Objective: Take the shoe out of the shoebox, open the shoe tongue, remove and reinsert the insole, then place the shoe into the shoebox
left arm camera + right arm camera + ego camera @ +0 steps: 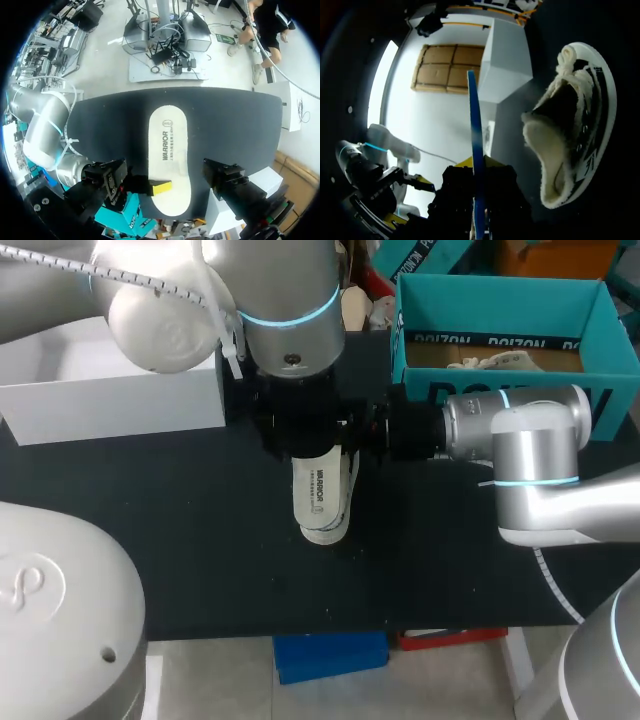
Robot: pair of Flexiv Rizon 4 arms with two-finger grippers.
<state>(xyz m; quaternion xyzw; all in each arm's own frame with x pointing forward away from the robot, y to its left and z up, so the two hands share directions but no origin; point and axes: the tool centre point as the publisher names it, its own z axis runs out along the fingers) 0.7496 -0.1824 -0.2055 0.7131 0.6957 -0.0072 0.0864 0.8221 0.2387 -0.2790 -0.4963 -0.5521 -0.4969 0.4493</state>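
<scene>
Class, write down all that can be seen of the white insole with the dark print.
The white, flat, foam-like insole is long with rounded ends. Dark print runs along its upper face, and its edge looks blue in the right wrist view. It is out of the white low shoe, held level, print up, above it. The right hand pinches one long edge.

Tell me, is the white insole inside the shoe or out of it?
Out. The right hand holds the flat white printed insole edge-on, clear of the white lace-up shoe lying beside it.
</scene>
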